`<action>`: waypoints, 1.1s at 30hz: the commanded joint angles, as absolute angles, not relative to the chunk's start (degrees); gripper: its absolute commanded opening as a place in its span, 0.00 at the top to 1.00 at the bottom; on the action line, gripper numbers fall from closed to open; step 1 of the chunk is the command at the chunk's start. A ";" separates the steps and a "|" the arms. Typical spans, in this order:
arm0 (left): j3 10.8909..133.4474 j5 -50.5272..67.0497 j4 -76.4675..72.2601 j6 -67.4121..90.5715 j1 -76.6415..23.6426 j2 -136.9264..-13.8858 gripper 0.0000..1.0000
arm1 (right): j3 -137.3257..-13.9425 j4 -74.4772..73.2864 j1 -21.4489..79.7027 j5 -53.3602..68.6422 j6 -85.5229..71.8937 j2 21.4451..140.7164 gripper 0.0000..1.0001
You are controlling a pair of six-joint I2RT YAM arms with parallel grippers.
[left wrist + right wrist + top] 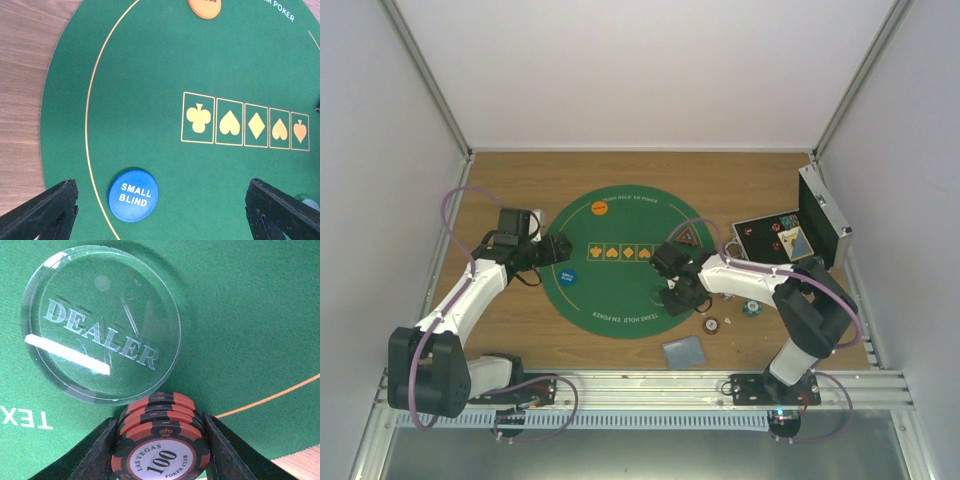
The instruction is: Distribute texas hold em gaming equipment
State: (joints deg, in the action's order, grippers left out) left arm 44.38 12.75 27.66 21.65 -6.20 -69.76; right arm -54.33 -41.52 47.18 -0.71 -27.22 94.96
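The stack of red poker chips [162, 445], about four deep with a 100 face uppermost, is pinched by its rims in the right hand [161, 460]. It hangs low over the green mat [240, 315], on the part toward the desk's near edge and right of centre, just beside a clear dealer button [100, 325]. The step looks like setting this stack down. To do it well, the stack should go down level, clear of the button, and the fingers should part only once the bottom chip rests on felt. The lift-off should be straight up so the stack does not topple. Whether the bottom chip already touches the mat is hard to judge from this angle. The right wrist view alone shows the pinch. Only the overhead view gives the loose chips [712, 324] on the bare desk [500, 330] just off the mat, the playing cards [684, 351] by the near edge, and the metal case [790, 235] toward the right edge. The left wrist view shows the left hand [161, 200] spread wide and empty above the blue SMALL BLIND disc [133, 195].
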 commanded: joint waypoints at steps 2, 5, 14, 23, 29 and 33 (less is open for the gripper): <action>43.60 12.40 26.44 22.11 -5.89 -68.62 0.07 | -54.24 -41.11 48.08 -0.27 -26.89 95.99 0.52; 43.44 12.44 26.28 22.15 -5.89 -68.70 0.07 | -54.31 -41.37 48.14 -0.43 -27.07 95.98 0.48; 43.40 12.20 25.95 22.24 -5.89 -68.91 0.07 | -56.35 -43.88 48.25 -0.21 -27.11 93.00 0.38; 43.44 12.17 25.43 22.45 -5.89 -69.64 0.07 | -53.73 -54.07 48.34 -0.18 -34.81 80.54 0.30; 43.50 12.71 25.02 22.59 -5.87 -70.29 0.07 | -46.85 -55.53 48.27 -0.18 -40.06 75.88 0.30; 43.60 12.68 25.25 22.46 -5.89 -70.12 0.07 | -44.44 -54.71 48.05 -0.19 -42.29 75.69 0.29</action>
